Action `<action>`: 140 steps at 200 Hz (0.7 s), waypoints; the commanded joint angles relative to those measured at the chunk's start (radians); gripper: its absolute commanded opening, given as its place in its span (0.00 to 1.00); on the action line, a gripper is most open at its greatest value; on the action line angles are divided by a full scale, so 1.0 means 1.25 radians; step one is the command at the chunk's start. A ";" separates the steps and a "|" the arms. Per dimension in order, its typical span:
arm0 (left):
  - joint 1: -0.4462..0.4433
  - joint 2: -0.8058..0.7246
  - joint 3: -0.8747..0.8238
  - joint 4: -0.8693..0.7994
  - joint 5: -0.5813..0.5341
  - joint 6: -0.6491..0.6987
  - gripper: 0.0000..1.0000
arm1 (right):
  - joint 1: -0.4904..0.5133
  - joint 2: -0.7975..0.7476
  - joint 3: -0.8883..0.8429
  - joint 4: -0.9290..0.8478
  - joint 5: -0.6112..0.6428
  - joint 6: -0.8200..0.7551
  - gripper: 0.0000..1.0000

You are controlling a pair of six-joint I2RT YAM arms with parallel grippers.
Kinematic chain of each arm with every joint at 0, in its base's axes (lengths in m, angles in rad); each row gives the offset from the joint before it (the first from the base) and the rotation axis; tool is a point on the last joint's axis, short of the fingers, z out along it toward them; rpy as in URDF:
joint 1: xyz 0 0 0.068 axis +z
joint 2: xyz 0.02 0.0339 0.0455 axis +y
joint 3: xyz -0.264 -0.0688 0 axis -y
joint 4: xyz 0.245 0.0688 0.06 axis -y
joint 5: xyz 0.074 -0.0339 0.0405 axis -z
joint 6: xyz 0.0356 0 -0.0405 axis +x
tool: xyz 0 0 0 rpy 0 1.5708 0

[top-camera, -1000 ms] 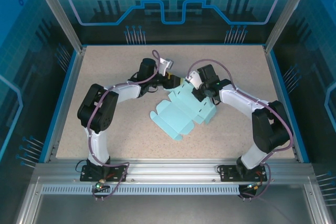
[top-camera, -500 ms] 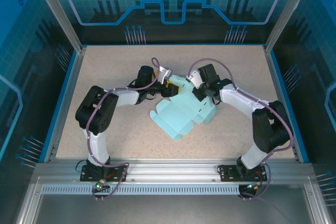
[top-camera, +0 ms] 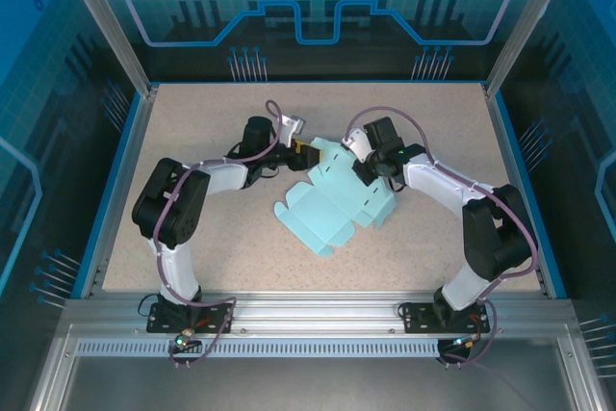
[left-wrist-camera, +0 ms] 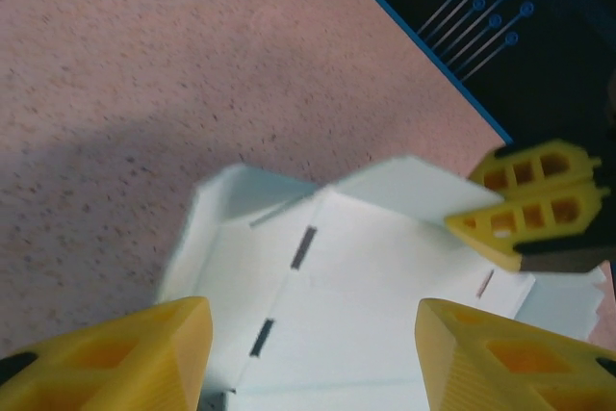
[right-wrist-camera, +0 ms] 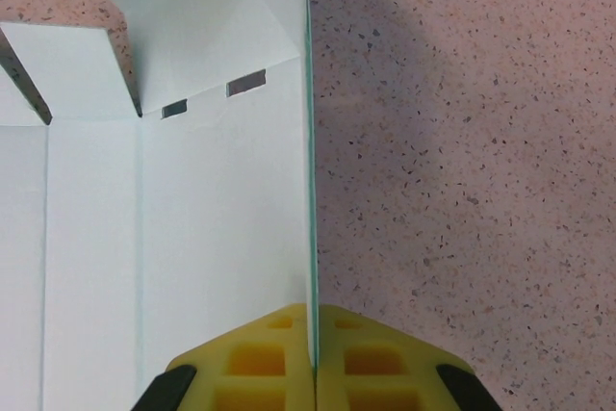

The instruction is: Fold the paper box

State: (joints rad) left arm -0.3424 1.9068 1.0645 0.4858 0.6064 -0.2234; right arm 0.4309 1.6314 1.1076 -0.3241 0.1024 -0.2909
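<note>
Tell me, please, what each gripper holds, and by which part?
The right gripper pinches the paper box by a raised panel's edge; left gripper is open, holding nothing.

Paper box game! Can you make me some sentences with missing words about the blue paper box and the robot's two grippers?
1. The paper box is light ____ in colour.
2. The left gripper has its jaws ____, not shut.
3. The right gripper pinches a raised edge of the paper box, so its jaws are ____, not open.

Missing words: blue; open; shut.
</note>
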 commanded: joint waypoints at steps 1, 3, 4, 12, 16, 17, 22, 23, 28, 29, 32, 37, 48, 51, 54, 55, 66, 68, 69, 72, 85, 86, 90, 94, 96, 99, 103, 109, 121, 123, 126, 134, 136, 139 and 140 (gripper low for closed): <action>0.000 0.027 0.063 -0.017 0.019 -0.019 0.60 | -0.010 -0.006 0.022 -0.007 -0.018 0.013 0.01; 0.000 0.029 0.066 -0.017 0.020 -0.020 0.60 | -0.010 -0.006 0.022 -0.007 -0.019 0.013 0.01; 0.000 0.030 0.067 -0.017 0.021 -0.020 0.60 | -0.010 -0.006 0.022 -0.008 -0.018 0.013 0.01; 0.000 0.035 0.076 -0.015 0.027 -0.024 0.60 | -0.010 -0.006 0.021 -0.008 -0.017 0.012 0.01; 0.000 0.038 0.081 -0.015 0.028 -0.027 0.60 | -0.010 -0.007 0.021 -0.008 -0.017 0.012 0.01; 0.000 0.039 0.082 -0.015 0.029 -0.027 0.60 | -0.010 -0.007 0.021 -0.008 -0.017 0.012 0.01; 0.001 0.042 0.087 -0.015 0.032 -0.028 0.61 | -0.010 -0.007 0.021 -0.008 -0.017 0.012 0.01; 0.001 0.042 0.088 -0.015 0.033 -0.029 0.61 | -0.010 -0.007 0.021 -0.008 -0.017 0.012 0.01; 0.000 0.045 0.093 -0.016 0.037 -0.031 0.61 | -0.010 -0.007 0.021 -0.008 -0.016 0.012 0.01; 0.000 0.046 0.095 -0.016 0.037 -0.031 0.60 | -0.010 -0.007 0.021 -0.008 -0.016 0.012 0.01; 0.000 0.048 0.098 -0.017 0.039 -0.032 0.61 | -0.010 -0.007 0.020 -0.008 -0.016 0.013 0.01; -0.001 0.052 0.104 -0.020 0.041 -0.033 0.61 | -0.010 -0.007 0.021 -0.008 -0.017 0.012 0.01; -0.001 0.059 0.115 -0.024 0.048 -0.035 0.61 | -0.010 -0.006 0.022 -0.008 -0.017 0.013 0.01; -0.001 0.061 0.117 -0.024 0.050 -0.035 0.61 | -0.010 -0.006 0.022 -0.008 -0.018 0.013 0.01; -0.001 0.061 0.120 -0.026 0.052 -0.035 0.61 | -0.009 -0.006 0.022 -0.008 -0.018 0.013 0.01; -0.001 0.063 0.121 -0.026 0.052 -0.035 0.61 | -0.009 -0.006 0.022 -0.008 -0.018 0.013 0.01; -0.001 0.068 0.128 -0.028 0.058 -0.035 0.61 | -0.010 -0.006 0.022 -0.007 -0.019 0.012 0.01; -0.001 0.069 0.129 -0.028 0.059 -0.035 0.61 | -0.009 -0.006 0.022 -0.007 -0.019 0.012 0.01; -0.001 0.070 0.129 -0.028 0.059 -0.035 0.61 | -0.009 -0.006 0.022 -0.007 -0.019 0.013 0.01; -0.002 0.071 0.131 -0.028 0.062 -0.035 0.61 | -0.010 -0.006 0.021 -0.007 -0.019 0.014 0.01; -0.001 0.078 0.141 -0.030 0.075 -0.037 0.61 | -0.008 -0.006 0.021 -0.007 -0.019 0.014 0.01; -0.002 0.078 0.141 -0.031 0.076 -0.037 0.61 | -0.008 -0.006 0.021 -0.007 -0.019 0.014 0.01; -0.004 0.080 0.143 -0.032 0.079 -0.036 0.61 | -0.008 -0.006 0.020 -0.007 -0.020 0.014 0.01; -0.005 0.082 0.145 -0.033 0.082 -0.036 0.61 | -0.008 -0.006 0.021 -0.008 -0.020 0.013 0.01; -0.006 0.083 0.146 -0.034 0.083 -0.035 0.61 | -0.008 -0.006 0.021 -0.007 -0.020 0.014 0.01; -0.007 0.084 0.149 -0.034 0.084 -0.035 0.61 | -0.009 -0.006 0.021 -0.007 -0.020 0.013 0.01; -0.009 0.086 0.151 -0.037 0.085 -0.034 0.61 | -0.008 -0.006 0.021 -0.007 -0.021 0.013 0.01; -0.012 0.089 0.155 -0.040 0.089 -0.030 0.61 | -0.009 -0.006 0.021 -0.007 -0.021 0.014 0.01; -0.017 0.094 0.162 -0.046 0.097 -0.026 0.61 | -0.008 -0.006 0.021 -0.007 -0.023 0.014 0.01; -0.018 0.094 0.163 -0.046 0.099 -0.024 0.61 | -0.009 -0.006 0.022 -0.007 -0.023 0.015 0.01; -0.019 0.095 0.166 -0.048 0.100 -0.023 0.61 | -0.009 -0.006 0.022 -0.007 -0.023 0.014 0.01; -0.022 0.097 0.171 -0.056 0.104 -0.019 0.61 | -0.009 -0.006 0.021 -0.007 -0.023 0.015 0.01; -0.023 0.098 0.172 -0.059 0.105 -0.017 0.61 | -0.009 -0.007 0.021 -0.007 -0.023 0.015 0.01; -0.025 0.098 0.175 -0.063 0.107 -0.015 0.61 | -0.008 -0.007 0.021 -0.007 -0.022 0.016 0.01; -0.025 0.098 0.175 -0.064 0.108 -0.014 0.61 | -0.008 -0.007 0.021 -0.007 -0.022 0.016 0.01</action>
State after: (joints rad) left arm -0.3538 2.0014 1.2430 0.4469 0.6842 -0.2623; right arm 0.4309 1.6314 1.1080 -0.3256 0.0963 -0.2874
